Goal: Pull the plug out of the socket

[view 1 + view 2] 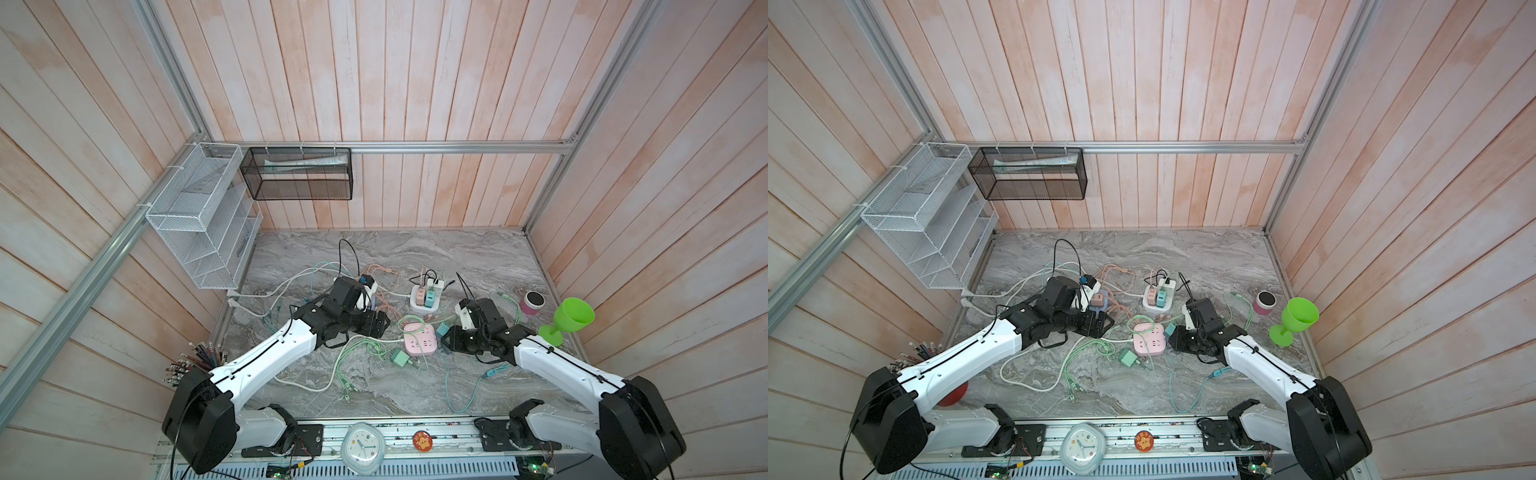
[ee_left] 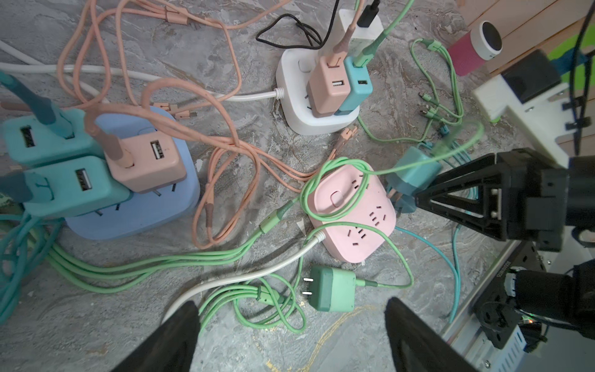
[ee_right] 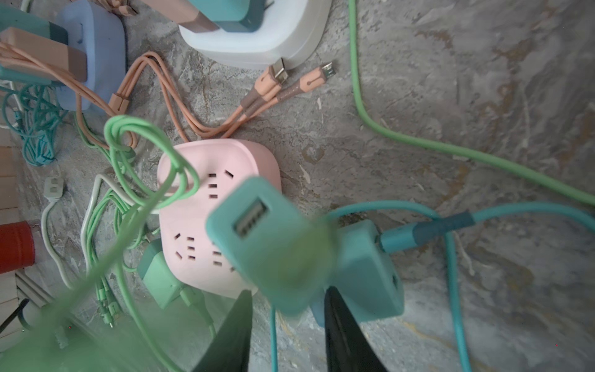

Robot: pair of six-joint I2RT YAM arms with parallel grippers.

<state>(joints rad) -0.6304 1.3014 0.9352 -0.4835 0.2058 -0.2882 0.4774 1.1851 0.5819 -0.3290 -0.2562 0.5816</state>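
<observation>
1. The right tool (image 3: 286,319) is clamping the teal plug (image 3: 267,244) between its two dark fingers, with the jaws standing narrow on the plug's sides.
2. The teal plug is hanging tilted, clear of the pink socket (image 3: 219,206), just over the socket's edge on the right arm's side. Its USB port is facing the right wrist camera.
3. In both top views this plug (image 1: 442,329) is showing just beside the pink socket (image 1: 419,338), at the tip of the right tool (image 1: 448,337).
4. The slots that are showing on the pink socket are all standing empty.
5. A green cable (image 3: 124,118) is running out of the held plug and looping over the socket's top.
6. A second teal plug (image 3: 367,267) is lying on the worktop (image 1: 395,395) under the held one, touching the socket's side or nearly so; I cannot tell which.
7. The left tool (image 2: 289,335) is standing wide, with nothing between its fingers (image 2: 174,338).
8. It is hovering near a green plug (image 2: 333,293), which is lying loose on the worktop with its prongs bare.
9. A blue socket (image 2: 135,219) and a white socket (image 2: 299,106) are sitting farther back, each carrying plugs.
</observation>
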